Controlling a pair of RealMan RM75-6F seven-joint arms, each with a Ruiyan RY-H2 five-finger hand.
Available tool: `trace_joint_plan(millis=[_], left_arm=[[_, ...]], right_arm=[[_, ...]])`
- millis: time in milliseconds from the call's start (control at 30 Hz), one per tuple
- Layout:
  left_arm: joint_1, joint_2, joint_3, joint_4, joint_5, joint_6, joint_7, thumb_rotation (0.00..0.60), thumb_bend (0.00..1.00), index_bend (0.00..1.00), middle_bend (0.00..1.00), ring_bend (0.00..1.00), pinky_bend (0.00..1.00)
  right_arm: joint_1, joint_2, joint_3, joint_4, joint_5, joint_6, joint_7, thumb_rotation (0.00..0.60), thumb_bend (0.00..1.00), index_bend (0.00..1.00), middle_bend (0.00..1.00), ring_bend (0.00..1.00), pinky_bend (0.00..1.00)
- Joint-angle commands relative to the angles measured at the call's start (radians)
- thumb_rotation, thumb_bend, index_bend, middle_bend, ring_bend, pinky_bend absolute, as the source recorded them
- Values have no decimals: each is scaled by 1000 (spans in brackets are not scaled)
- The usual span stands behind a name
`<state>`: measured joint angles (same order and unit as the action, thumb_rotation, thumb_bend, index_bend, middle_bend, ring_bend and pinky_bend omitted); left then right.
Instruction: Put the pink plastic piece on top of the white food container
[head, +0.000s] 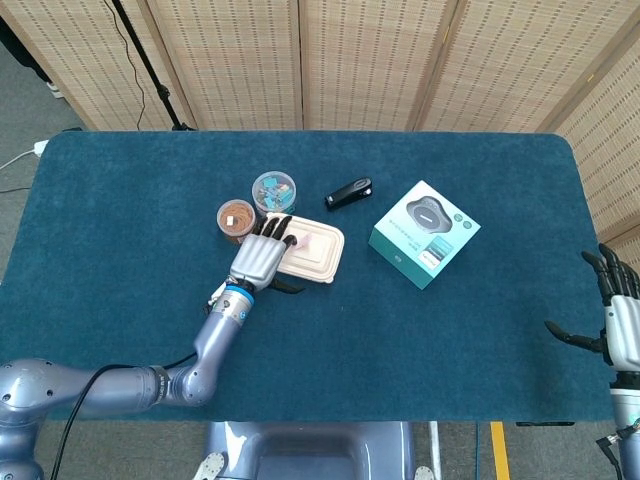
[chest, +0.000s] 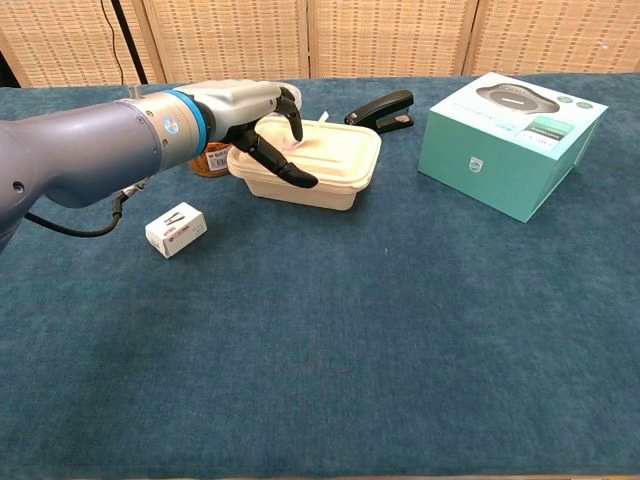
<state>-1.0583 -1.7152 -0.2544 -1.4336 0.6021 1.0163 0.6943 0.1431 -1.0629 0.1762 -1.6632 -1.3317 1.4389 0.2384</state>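
Observation:
The white food container (head: 318, 259) (chest: 330, 165) lies left of the table's middle. A small pink plastic piece (head: 303, 241) (chest: 301, 145) rests on its lid near the left end. My left hand (head: 260, 257) (chest: 255, 120) hovers over that end with its fingers spread. The fingertips hang just beside the pink piece, and the thumb reaches along the container's front wall. I see nothing gripped in it. My right hand (head: 620, 318) hangs past the table's right edge, fingers spread and empty; the chest view does not show it.
A teal boxed product (head: 424, 233) (chest: 515, 140) sits to the right, and a black stapler (head: 348, 193) (chest: 380, 110) behind the container. Two round jars (head: 236, 220) (head: 273, 189) stand behind my left hand. A small white box (chest: 176, 229) lies under my left forearm.

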Motion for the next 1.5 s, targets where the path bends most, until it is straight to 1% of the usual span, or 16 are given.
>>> trace_joint_plan(millis=[33, 433, 600, 1033, 1200, 1500], left_arm=[[-3, -5, 2, 8, -6, -4, 6, 287, 0, 284, 0, 0, 0], [-9, -11, 1, 5, -17, 1, 23, 287, 0, 284, 0, 0, 0], [-2, 1, 3, -15, -22, 12, 27, 288, 0, 284, 0, 0, 0], [19, 28, 10, -25, 0, 5, -3, 286, 0, 283, 0, 0, 0], [22, 32, 6, -25, 14, 0, -20, 286, 0, 256, 0, 0, 0], [35, 56, 13, -47, 46, -6, -44, 285, 0, 254, 0, 0, 0]], right_arm=[[-1, 0, 1, 1, -6, 2, 3, 600, 0, 109, 0, 0, 0], [-7, 2, 6, 3, -12, 4, 14, 600, 0, 112, 0, 0, 0], [-8, 2, 10, 2, -8, 3, 15, 600, 0, 112, 0, 0, 0], [-11, 3, 13, -4, -9, 0, 11, 600, 0, 118, 0, 0, 0], [-11, 3, 14, -5, -9, -4, 11, 600, 0, 121, 0, 0, 0], [-11, 2, 18, -4, -5, -8, 9, 600, 0, 122, 0, 0, 0]])
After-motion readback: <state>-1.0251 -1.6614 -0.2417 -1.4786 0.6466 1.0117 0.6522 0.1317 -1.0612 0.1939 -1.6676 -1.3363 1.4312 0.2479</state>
